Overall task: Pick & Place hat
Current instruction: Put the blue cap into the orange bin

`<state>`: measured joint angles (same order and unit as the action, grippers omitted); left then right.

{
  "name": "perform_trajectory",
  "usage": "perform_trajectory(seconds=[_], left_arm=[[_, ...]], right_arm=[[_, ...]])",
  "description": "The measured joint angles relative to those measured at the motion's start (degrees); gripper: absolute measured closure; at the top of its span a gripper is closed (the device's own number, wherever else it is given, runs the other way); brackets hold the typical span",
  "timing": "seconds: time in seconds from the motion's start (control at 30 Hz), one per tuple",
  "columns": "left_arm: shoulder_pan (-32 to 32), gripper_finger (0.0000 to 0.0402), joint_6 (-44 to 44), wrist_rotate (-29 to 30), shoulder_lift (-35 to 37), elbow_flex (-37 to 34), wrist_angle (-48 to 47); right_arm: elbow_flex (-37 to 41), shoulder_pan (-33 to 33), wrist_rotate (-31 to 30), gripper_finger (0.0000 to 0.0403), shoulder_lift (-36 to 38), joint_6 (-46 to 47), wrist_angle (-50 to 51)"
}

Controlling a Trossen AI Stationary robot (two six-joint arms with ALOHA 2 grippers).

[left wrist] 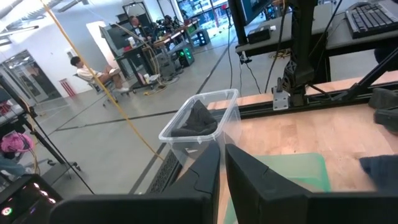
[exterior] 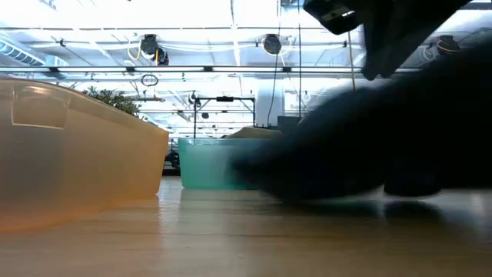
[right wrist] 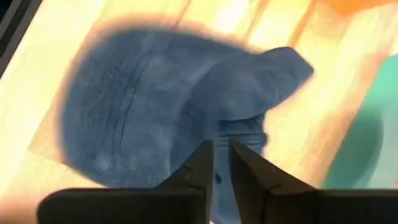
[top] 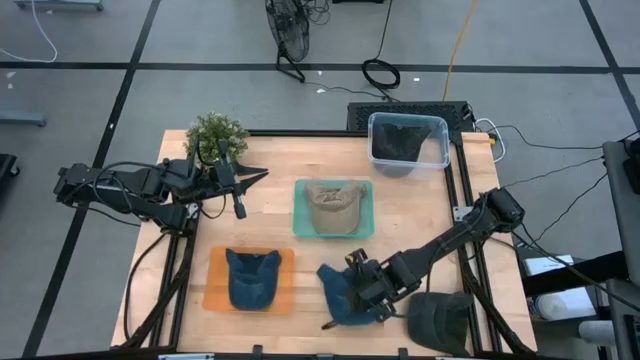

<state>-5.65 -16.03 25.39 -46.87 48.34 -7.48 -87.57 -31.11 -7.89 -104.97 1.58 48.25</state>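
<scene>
Worktop (top: 420, 215) carries an orange tray (top: 216, 290) with a blue cap, a green tray (top: 300, 222) with a tan cap, and a clear bin (top: 378, 128). Right gripper (right wrist: 221, 163) is low over the loose blue hat (right wrist: 143, 106), fingers nearly together with a narrow gap, hat directly beneath and ahead of the tips; whether they pinch the fabric, cannot tell. Left gripper (left wrist: 222, 163) is clenched, empty, bin ahead of it.

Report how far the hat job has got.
Done: a blue hat lies in the orange tray, a tan hat in the green tray. In hand: right gripper over a loose blue hat. Left: that hat and the dark hat at the table's edge.
</scene>
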Motion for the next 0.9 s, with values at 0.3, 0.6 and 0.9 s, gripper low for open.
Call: perform_trajectory(seconds=[0.3, 0.6, 0.9], left_arm=[[0.0, 0.0364, 1.2, 0.0, -0.6, 0.0, -0.1], [-0.1, 0.0364, 2.1, -13.5, -5.0, 0.0, 4.0], [-3.3, 0.0364, 0.7, -24.2, -13.1, 0.0, 12.4]], right_arm=[[0.1, 1.0, -2.7, 0.0266, 0.4, 5.5, -0.1], [1.1, 1.0, 3.5, 0.0194, 1.4, 24.2, 0.7], [6.7, -0.3, 6.8, 0.021, 1.4, 24.7, -3.4]])
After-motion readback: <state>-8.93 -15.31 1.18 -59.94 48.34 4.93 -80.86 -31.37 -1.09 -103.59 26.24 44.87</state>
